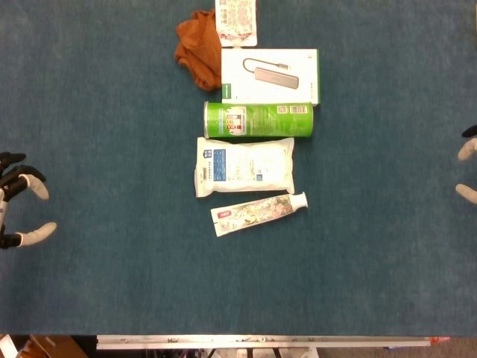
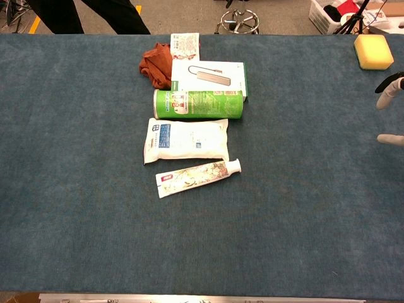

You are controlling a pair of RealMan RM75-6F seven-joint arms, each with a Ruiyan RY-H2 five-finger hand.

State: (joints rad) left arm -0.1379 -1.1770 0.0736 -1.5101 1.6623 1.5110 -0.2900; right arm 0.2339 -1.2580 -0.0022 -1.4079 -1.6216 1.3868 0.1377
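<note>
At frame edges, left hand (image 1: 19, 200) spread, empty, right hand (image 1: 468, 171) cropped, grasp unclear.

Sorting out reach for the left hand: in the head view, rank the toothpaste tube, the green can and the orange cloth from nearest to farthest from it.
1. Toothpaste tube, lowest in the row.
2. Green can, mid-row.
3. Orange cloth, top of the row.
The left hand sits at the left edge.
</note>
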